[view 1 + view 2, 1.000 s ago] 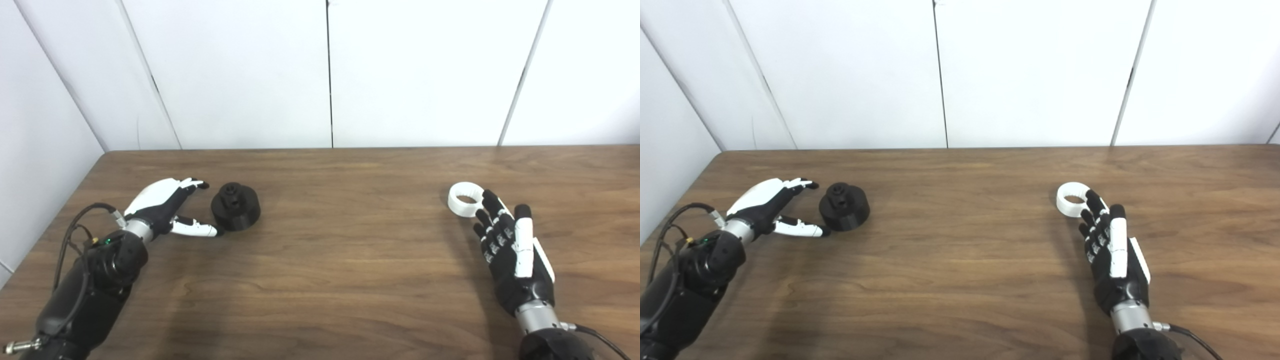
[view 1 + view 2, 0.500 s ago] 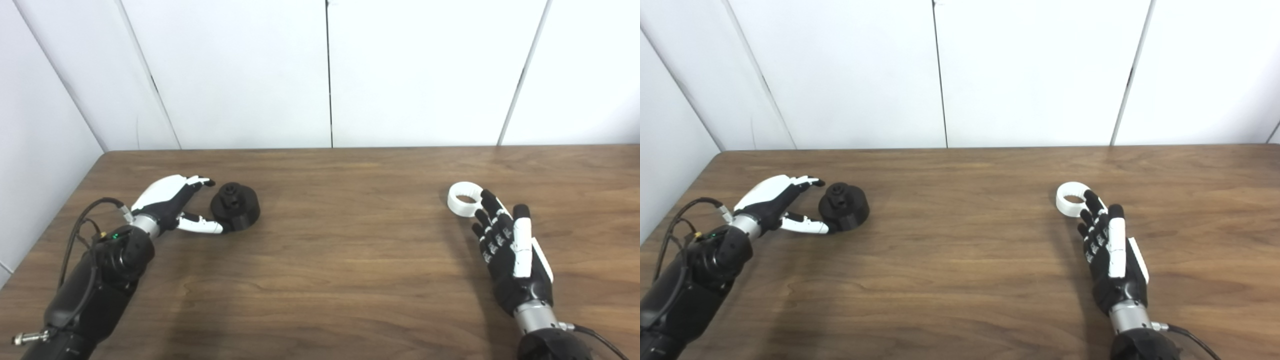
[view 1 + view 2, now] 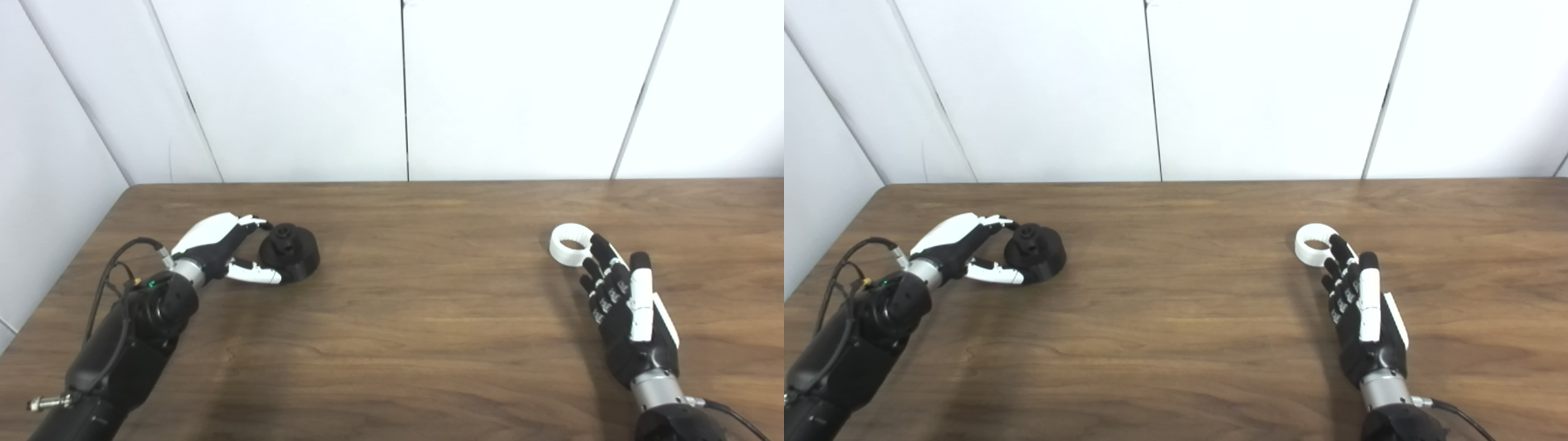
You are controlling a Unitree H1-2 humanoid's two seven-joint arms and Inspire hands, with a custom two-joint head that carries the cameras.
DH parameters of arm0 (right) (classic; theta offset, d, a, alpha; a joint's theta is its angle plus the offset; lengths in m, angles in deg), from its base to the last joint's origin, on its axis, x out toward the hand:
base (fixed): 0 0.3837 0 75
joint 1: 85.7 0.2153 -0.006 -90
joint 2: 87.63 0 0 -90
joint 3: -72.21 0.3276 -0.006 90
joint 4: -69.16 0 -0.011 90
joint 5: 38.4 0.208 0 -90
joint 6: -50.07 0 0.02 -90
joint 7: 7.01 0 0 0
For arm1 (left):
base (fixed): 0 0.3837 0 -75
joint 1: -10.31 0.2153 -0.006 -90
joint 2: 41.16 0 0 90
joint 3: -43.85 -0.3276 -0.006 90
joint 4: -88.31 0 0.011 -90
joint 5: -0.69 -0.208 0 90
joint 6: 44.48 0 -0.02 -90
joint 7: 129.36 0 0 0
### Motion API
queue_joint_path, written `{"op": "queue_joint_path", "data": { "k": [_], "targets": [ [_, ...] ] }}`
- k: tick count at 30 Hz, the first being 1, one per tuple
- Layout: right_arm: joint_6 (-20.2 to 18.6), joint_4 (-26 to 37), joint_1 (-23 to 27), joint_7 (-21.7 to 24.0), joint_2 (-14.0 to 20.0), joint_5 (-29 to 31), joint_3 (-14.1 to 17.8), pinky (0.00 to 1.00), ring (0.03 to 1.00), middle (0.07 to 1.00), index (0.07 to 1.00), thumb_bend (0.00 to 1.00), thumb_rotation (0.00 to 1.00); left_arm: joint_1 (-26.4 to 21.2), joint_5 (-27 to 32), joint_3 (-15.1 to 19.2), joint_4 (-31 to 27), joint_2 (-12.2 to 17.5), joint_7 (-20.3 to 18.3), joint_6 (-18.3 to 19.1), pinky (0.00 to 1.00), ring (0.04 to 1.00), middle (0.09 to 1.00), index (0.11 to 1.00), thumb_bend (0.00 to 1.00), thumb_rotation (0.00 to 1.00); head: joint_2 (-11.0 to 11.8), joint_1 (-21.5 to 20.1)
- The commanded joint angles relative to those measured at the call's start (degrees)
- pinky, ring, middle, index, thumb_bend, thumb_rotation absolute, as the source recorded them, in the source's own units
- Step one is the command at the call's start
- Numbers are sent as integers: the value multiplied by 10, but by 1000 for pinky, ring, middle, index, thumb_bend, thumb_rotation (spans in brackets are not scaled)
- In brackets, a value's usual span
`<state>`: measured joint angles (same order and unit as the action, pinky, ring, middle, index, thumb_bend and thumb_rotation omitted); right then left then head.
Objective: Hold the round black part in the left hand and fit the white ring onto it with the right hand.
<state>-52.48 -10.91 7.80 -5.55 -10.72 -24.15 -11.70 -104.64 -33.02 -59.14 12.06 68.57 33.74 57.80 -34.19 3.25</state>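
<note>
On table, left: black part sat ungrasped.
Left hand: spread, fingers bracketing part.
Right hand: spread, fingertips beside ring.
Risk: closing off-centre could shove part away.

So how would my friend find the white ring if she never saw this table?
Look at the brown table, then at its right side, where the right hand lies open. The ring lies flat just beyond its fingertips. It is the only white hoop; the other loose part is black.
</note>
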Motion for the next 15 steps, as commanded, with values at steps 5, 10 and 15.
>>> {"op": "queue_joint_path", "data": {
  "k": [5, 10, 15],
  "targets": [
    [18, 27, 9, -2, -5, 0, 3, 1000, 996, 991, 929, 638, 1000, -35, -7, 0, -4, 11, 4, -14, 959, 1000, 987, 867, 1000, 486, -1, -1],
    [23, 27, 7, -2, -5, -2, 2, 1000, 993, 987, 927, 632, 1000, -38, -7, -1, 2, 8, 4, -15, 962, 1000, 993, 877, 1000, 490, -1, -3],
    [19, 31, 5, -6, -7, -1, 3, 1000, 993, 991, 932, 632, 1000, -39, -9, -2, 8, 4, 6, -18, 962, 1000, 990, 875, 1000, 478, -2, -4]
  ]
}}
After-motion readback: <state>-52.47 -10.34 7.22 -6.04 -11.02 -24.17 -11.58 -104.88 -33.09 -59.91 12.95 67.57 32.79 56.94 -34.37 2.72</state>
